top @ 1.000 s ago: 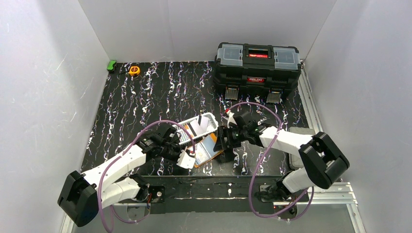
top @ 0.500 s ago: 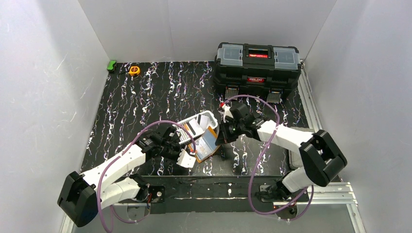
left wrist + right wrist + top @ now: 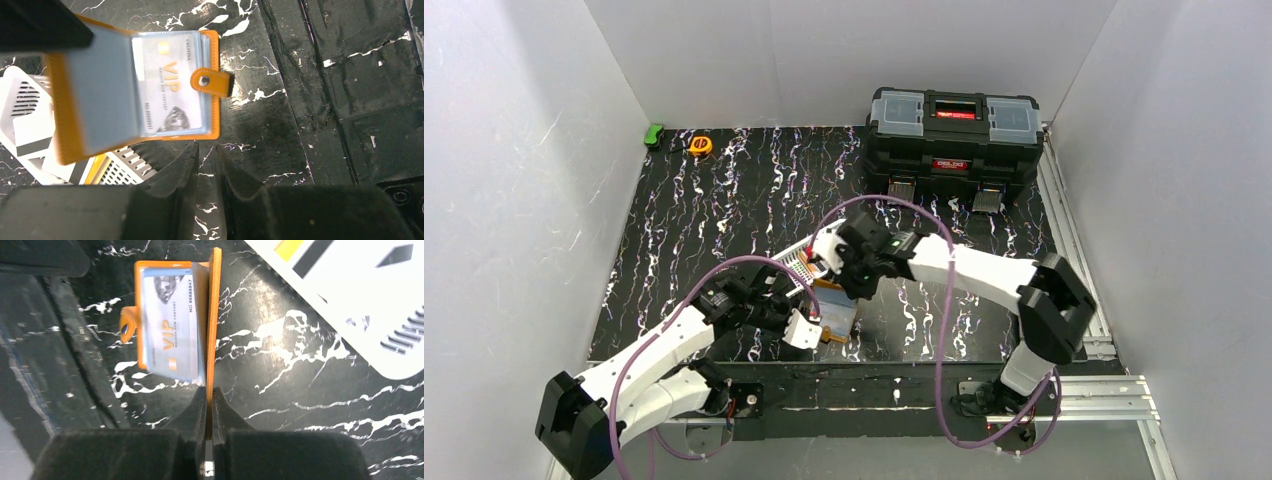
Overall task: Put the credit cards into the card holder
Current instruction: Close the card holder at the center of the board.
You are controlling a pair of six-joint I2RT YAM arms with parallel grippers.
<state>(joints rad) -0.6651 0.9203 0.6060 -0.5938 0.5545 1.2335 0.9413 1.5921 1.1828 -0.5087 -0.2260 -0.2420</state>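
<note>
The orange card holder (image 3: 836, 312) lies open just in front of the white basket. A pale blue VIP credit card (image 3: 167, 90) sits in its clear pocket, also visible in the right wrist view (image 3: 172, 325). My right gripper (image 3: 854, 287) is shut on the edge of the holder's orange cover (image 3: 215, 315), which stands upright between the fingertips (image 3: 209, 390). More credit cards (image 3: 31, 142) lie in the basket. My left gripper (image 3: 810, 328) hovers just short of the holder's near edge. Its fingers (image 3: 207, 152) stand a narrow gap apart, with nothing between them.
The white slotted basket (image 3: 799, 268) sits behind and left of the holder, and the right wrist view has it at top right (image 3: 400, 355). A black toolbox (image 3: 952, 135) stands at the back right. A yellow tape measure (image 3: 700, 145) and a green object (image 3: 654, 134) lie at the back left.
My right gripper shut on the holder's cover and swung left with it towards the basket, raising the cover on edge. The left arm shifted slightly.
</note>
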